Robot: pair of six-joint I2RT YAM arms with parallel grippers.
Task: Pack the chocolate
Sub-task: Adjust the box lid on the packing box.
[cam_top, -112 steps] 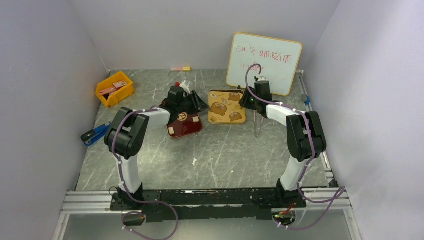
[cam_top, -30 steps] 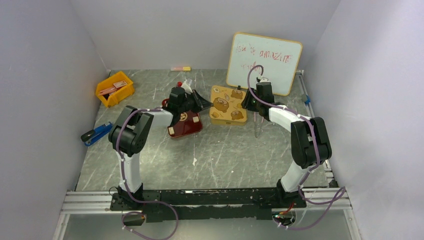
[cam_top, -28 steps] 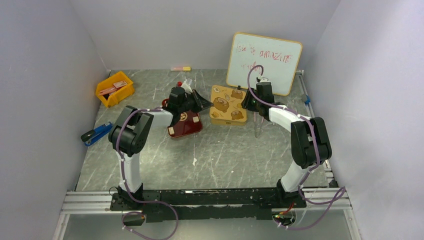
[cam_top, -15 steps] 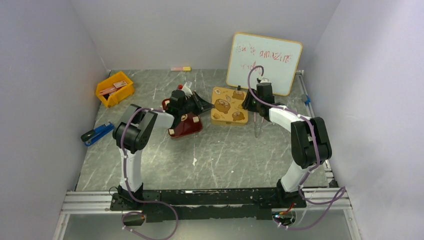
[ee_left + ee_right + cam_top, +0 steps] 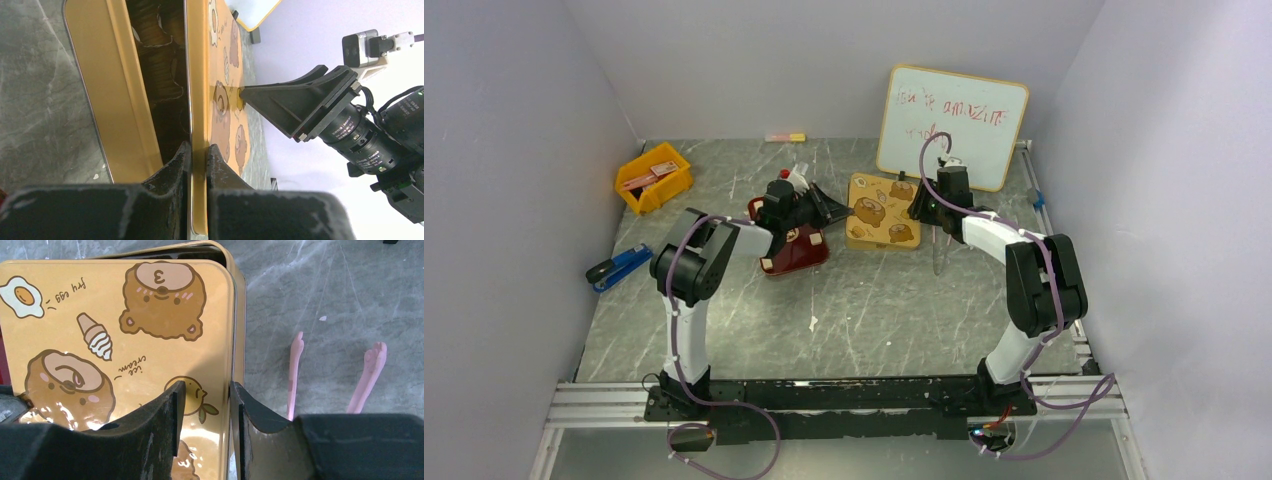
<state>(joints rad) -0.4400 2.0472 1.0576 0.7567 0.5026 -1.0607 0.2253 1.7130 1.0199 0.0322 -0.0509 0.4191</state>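
A few small tan pieces of chocolate (image 5: 791, 236) lie in the dark red tray (image 5: 784, 258). Right of it stands the gold tin (image 5: 120, 90), its inside dark with brown paper cups. The bear-printed lid (image 5: 879, 210) hangs over it, left side raised. My left gripper (image 5: 199, 147) is shut on the lid's left rim (image 5: 200, 75). Over the lid's (image 5: 125, 340) right edge my right gripper (image 5: 205, 387) stands open, one finger above the lid's top, the other alongside the rim. In the top view the left gripper (image 5: 842, 212) and right gripper (image 5: 916, 210) flank the lid.
Pink tongs (image 5: 295, 370) lie on the table right of the tin. A whiteboard (image 5: 954, 125) leans at the back right. A yellow bin (image 5: 654, 178) and a blue tool (image 5: 614, 268) sit at the left. A small white scrap (image 5: 812, 322) lies near the middle.
The left arm's elbow has swung inward, and the lid in its grip has turned askew over the tin. The right arm has shifted slightly to the right.
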